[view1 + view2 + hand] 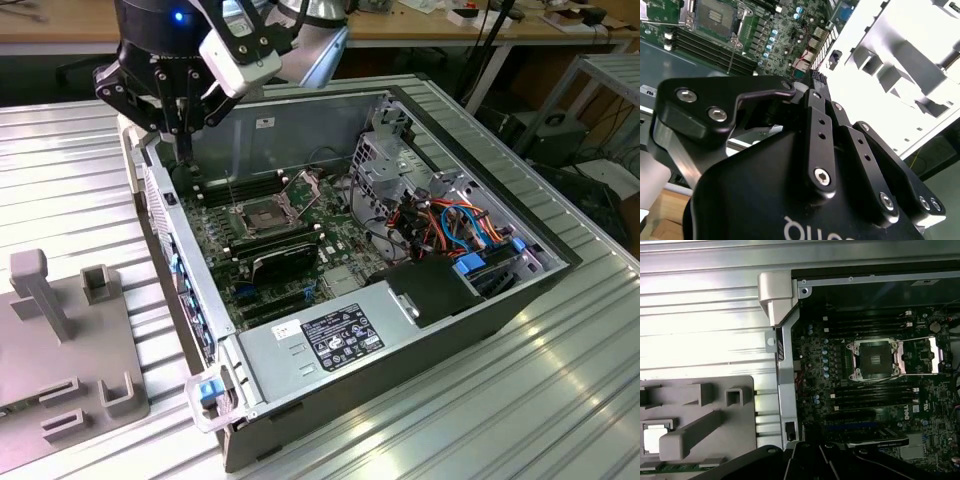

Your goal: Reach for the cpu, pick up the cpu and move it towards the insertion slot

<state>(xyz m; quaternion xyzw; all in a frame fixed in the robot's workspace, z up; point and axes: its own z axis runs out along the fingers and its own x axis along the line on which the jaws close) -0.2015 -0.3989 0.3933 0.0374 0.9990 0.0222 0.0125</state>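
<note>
Exterior view, from its left: we see a flat grey plastic fixture plate [60, 330] with upright posts, lying on the ribbed silvery aluminium worktop [80, 190]. In the first wrist view we find the cpu [654, 437], a small flat square chip with a silvery top. It lies flat in a square recess of that plate, just beside a long grey bar and outside the computer. In the exterior view, the black end effector [182, 138] hangs over the side wall of the open dark metal computer case [290, 130], at the corner nearest that view's upper left. As far as we can judge from the exterior and second wrist views, it is closed down narrow and holds nothing. It is well apart from the cpu. Inside the case lies the green motherboard [345, 225], and on it we see the insertion slot [262, 215], a square socket with a silvery metal frame and a dark centre. Long black memory slots run on either side of it, and a black block [285, 262] sits just beside it. Further right we see a grey metal power supply box [290, 345] with a label, then a bundle of red, blue and orange cables [450, 220].
</note>
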